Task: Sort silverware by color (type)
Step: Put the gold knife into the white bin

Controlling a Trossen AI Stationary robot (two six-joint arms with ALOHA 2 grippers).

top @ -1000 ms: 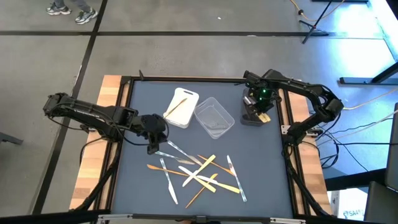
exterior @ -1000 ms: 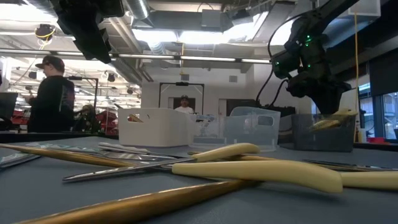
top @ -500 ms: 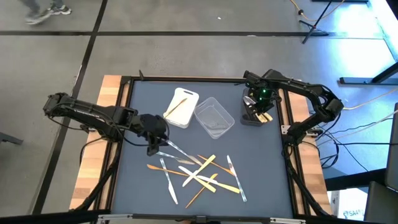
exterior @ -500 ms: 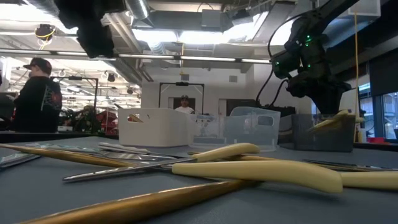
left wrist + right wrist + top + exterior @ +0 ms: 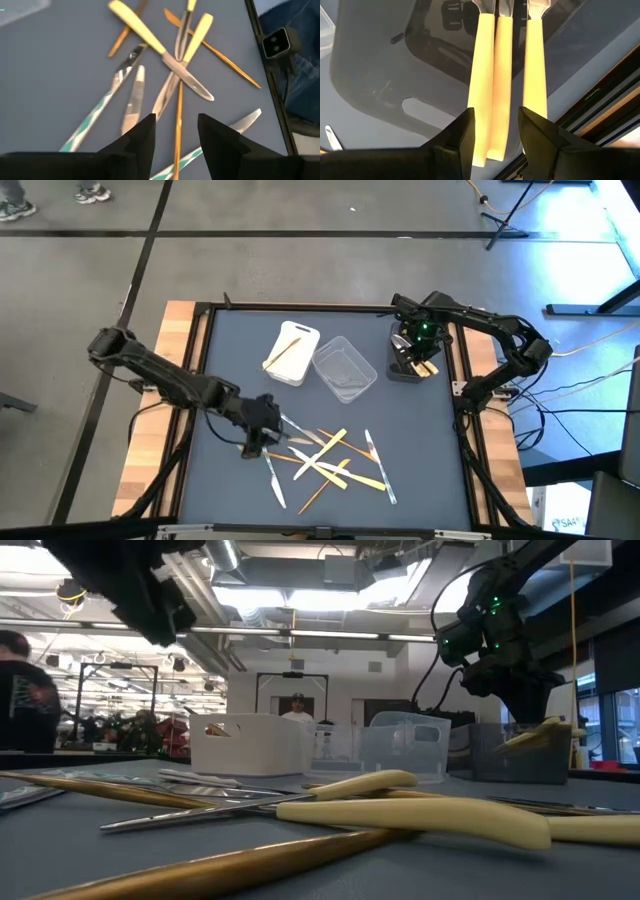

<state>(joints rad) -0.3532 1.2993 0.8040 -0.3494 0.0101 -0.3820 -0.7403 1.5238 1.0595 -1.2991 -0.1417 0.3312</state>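
The near edge of the blue-grey table is cut off in the low view, where the closest silverware blurs into long yellow and tan shapes. The pile lies scattered at the table's near middle: yellow-handled, tan and green-and-white-handled pieces crossing one another.

The left gripper hangs low over the pile's left edge on an arm stretched in from the left, its fingers spread with nothing between them; a tan piece runs under the gap.

Farther off, a white tub holds what looks like one tan piece, and a clear tub sits just to its right.

At the far right, the right gripper hovers over a dark grey tub, fingers parted and apparently gripping nothing; three yellow handles lean up from the tub between them.

Beyond the table, a person stands partly cropped in a lit workshop.
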